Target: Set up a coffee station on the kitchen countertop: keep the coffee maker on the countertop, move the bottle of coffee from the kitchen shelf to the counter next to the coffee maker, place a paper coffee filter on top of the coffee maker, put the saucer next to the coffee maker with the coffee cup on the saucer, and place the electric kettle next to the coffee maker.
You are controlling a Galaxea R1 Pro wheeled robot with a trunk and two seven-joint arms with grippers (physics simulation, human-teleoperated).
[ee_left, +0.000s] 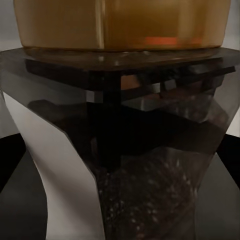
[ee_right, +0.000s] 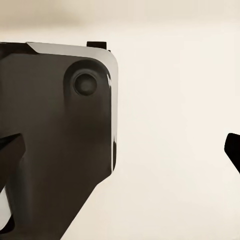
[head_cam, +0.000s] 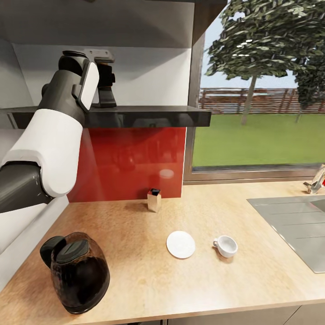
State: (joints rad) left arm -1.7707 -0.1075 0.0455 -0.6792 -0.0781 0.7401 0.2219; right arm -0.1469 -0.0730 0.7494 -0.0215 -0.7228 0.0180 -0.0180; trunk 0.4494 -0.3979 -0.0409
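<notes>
My left gripper (head_cam: 106,92) is raised onto the dark kitchen shelf (head_cam: 153,116). Up close in the left wrist view stands the bottle of coffee (ee_left: 125,150), with its dark body, white label and yellow-tan cap; I cannot tell whether the jaws grip it. On the kitchen countertop (head_cam: 149,280) stand the dark electric kettle (head_cam: 80,273) at the near left, the white saucer (head_cam: 180,244) in the middle and the white coffee cup (head_cam: 226,246) just right of it, apart from it. My right gripper (ee_right: 120,150) is open with nothing between its fingertips (ee_right: 233,150). The coffee maker and paper coffee filter are out of view.
A small pale box with a dark top (head_cam: 154,200) stands near the red backsplash (head_cam: 131,162). The grey sink (head_cam: 293,230) and tap (head_cam: 316,183) lie at the right. A window (head_cam: 257,90) is behind the counter. My left arm (head_cam: 49,144) crosses the left side.
</notes>
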